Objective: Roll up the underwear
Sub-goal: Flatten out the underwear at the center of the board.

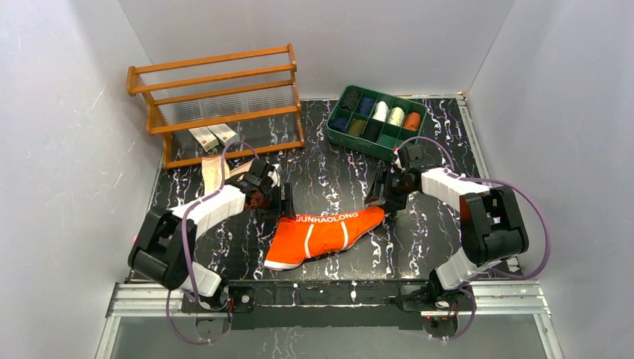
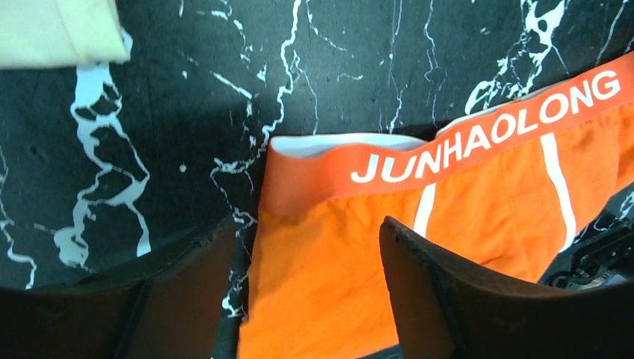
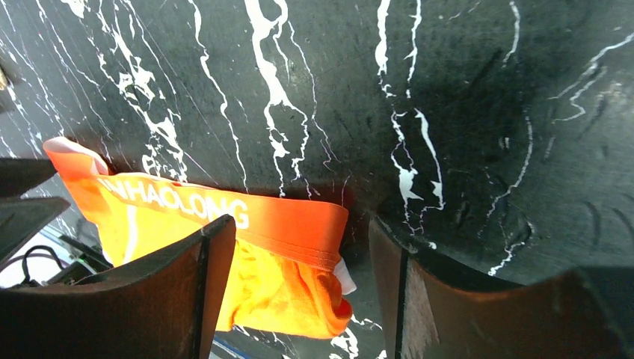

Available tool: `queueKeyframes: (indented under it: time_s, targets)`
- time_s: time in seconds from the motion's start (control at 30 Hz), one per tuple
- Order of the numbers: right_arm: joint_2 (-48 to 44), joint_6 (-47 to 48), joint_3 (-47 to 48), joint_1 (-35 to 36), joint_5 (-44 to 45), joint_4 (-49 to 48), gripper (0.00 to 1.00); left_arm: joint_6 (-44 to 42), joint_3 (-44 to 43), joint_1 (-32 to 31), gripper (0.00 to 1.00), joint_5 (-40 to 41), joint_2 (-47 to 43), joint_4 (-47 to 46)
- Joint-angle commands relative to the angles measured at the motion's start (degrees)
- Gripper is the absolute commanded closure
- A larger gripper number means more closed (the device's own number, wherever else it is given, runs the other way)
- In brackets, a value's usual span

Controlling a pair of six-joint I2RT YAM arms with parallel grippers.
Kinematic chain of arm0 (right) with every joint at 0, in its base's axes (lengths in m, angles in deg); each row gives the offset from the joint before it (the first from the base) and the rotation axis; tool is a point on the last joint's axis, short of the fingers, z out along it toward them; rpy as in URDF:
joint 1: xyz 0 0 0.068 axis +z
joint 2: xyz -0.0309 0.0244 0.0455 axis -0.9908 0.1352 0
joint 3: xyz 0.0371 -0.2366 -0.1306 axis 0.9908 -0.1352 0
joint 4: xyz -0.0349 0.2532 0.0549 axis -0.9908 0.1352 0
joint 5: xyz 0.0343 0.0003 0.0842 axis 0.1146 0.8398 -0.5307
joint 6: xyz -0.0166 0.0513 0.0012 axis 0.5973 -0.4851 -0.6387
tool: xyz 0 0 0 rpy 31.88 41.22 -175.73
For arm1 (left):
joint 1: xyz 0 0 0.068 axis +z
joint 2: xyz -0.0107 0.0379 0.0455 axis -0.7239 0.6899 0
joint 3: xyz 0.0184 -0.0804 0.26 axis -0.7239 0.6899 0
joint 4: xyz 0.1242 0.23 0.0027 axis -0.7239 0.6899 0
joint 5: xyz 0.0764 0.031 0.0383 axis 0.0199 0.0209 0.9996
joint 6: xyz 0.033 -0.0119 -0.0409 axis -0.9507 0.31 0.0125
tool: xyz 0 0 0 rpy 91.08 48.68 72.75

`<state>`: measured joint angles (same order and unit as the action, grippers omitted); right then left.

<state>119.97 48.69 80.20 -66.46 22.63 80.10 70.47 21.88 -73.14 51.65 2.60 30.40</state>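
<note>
The bright orange underwear (image 1: 321,233) lies spread flat on the black marbled table (image 1: 329,176), its lettered waistband along the far edge. My left gripper (image 1: 279,202) hovers open over its left waistband corner, and orange cloth (image 2: 329,284) shows below between the fingers (image 2: 441,292), ungripped. My right gripper (image 1: 380,197) stands open at the right waistband corner (image 3: 299,224), the cloth edge (image 3: 277,277) lying under the gap. The pale beige underwear (image 1: 215,173) lies behind the left arm and shows as a corner (image 2: 60,30) in the left wrist view.
A wooden rack (image 1: 217,105) stands at the back left with two small packets (image 1: 213,137) under it. A green compartment tray (image 1: 376,120) holding several rolled garments sits at the back right. White walls close in both sides.
</note>
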Motion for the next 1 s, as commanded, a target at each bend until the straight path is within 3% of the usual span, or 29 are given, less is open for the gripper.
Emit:
queueKeyframes:
  time_s: [0.0, 0.2, 0.27, 0.4, 0.53, 0.8, 0.97]
  targets:
    - [1.6, 2.6, 1.9, -0.2, -3.4, 0.3, 0.29, -1.9, -1.6, -0.2, 0.38, -1.1, 3.4, -1.5]
    - [3.3, 3.4, 1.8, -0.2, -4.4, -0.8, 0.45, -1.6, 0.5, -0.2, 0.57, -3.8, 4.9, -4.9]
    - [3.2, 3.7, 1.8, -0.2, -4.5, -1.8, 0.55, -1.4, 1.5, -0.2, 0.66, -4.6, 4.6, -6.8]
    - [3.0, 4.4, 2.8, -0.2, -5.6, -2.3, 0.85, -0.6, 3.2, -0.1, 0.89, -4.9, 2.6, -10.3]
    - [-0.5, 4.5, 2.6, -0.2, -6.4, -2.9, 0.94, -0.1, 3.9, -0.1, 1.0, -4.3, -2.2, -11.6]
    - [-19.0, 6.3, -0.1, -0.2, -10.1, -4.7, 0.96, 1.1, 3.4, -0.1, 1.0, 2.3, -23.2, -8.4]
    - [-32.2, 5.8, 1.2, -0.1, -11.1, -1.9, 0.95, 3.2, 1.2, -0.2, 1.0, 0.5, -35.0, -5.0]
